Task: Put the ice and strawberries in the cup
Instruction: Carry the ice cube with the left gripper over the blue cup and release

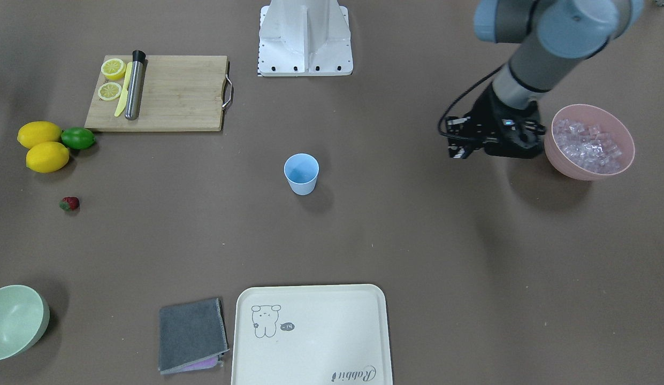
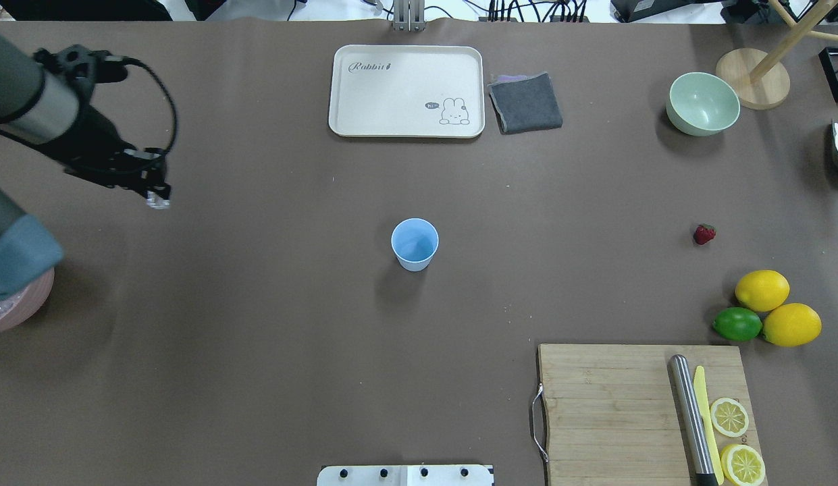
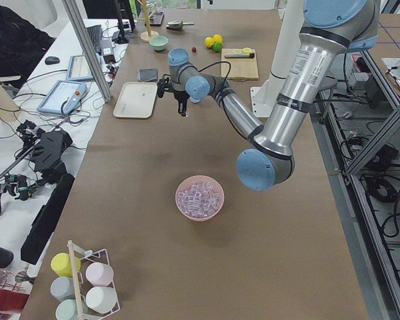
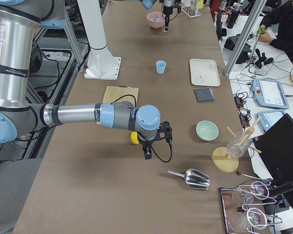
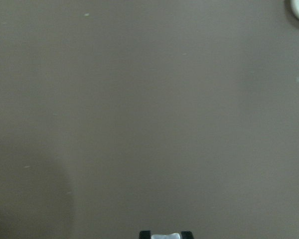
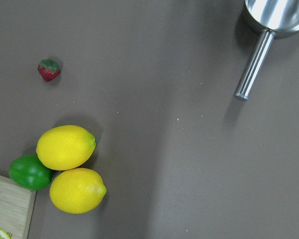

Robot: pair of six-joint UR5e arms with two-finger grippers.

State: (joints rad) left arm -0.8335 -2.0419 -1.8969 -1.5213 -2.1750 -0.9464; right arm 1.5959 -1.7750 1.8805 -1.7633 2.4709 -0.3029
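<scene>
One relation governs the next move: in the overhead view the cup (image 2: 414,244) stands upright at frame centre on the worktop (image 2: 256,337), well to the right of and slightly below the left tool (image 2: 159,198) at upper left, with bare surface between them. Pink bowl (image 1: 557,158), right side of the front view, just beside that tool, holds the ice (image 1: 588,145). Cup: light blue, appears empty. Strawberry (image 2: 704,233): red, green cap, far right; the right tool (image 4: 147,155) is the nearer one, and I cannot tell how far it is open. Left tool is pinched closed on one clear ice cube (image 5: 160,236).
</scene>
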